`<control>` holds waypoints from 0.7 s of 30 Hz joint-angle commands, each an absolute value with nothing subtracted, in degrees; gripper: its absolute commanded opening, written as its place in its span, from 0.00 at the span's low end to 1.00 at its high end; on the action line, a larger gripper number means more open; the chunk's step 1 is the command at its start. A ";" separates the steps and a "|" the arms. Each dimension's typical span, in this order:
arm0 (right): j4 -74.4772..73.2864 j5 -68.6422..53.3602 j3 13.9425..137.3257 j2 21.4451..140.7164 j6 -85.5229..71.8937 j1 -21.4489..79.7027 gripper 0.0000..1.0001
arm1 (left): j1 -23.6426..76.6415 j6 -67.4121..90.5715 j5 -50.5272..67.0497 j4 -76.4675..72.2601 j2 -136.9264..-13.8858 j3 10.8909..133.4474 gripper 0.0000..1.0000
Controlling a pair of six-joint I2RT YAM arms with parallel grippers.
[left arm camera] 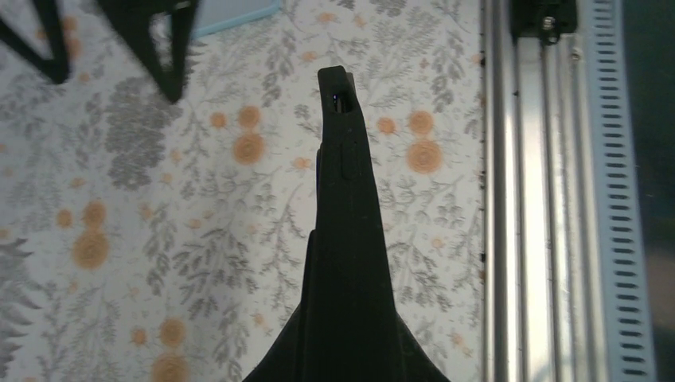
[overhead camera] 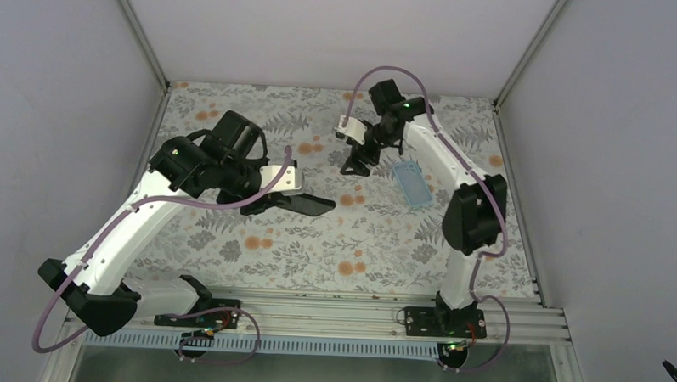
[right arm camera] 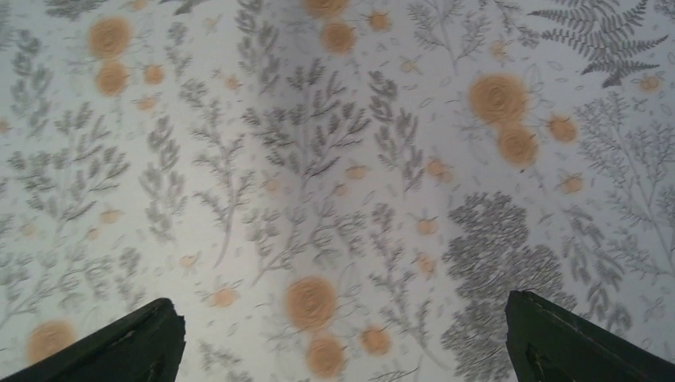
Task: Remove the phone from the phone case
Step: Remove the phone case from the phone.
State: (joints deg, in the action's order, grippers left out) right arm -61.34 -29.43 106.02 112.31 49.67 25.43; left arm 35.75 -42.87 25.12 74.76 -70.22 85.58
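Gripping the black phone (overhead camera: pixel 311 204) by its left end, my left claw (overhead camera: pixel 273 202) judges it stiff, slick, light; my right claw (overhead camera: pixel 357 162) gapes, empty.

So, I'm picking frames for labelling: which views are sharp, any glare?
Top view: sharp, evenly lit. Left wrist: floral cloth fairly sharp, the black object in the left pincer a dark silhouette. Right wrist: cloth soft, pale bright patch mid-frame, open right pincer dark.
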 commanded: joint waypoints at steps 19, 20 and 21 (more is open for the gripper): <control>-35.68 -37.85 71.52 79.70 43.27 25.53 1.00 | 34.20 -41.14 27.51 59.74 -72.82 88.83 0.02; -35.55 -37.87 71.40 79.78 43.25 25.57 1.00 | 34.08 -41.16 27.53 59.64 -72.71 88.25 0.02; -35.58 -37.85 71.41 80.01 43.24 25.58 0.99 | 33.98 -41.08 27.62 59.41 -72.46 87.72 0.02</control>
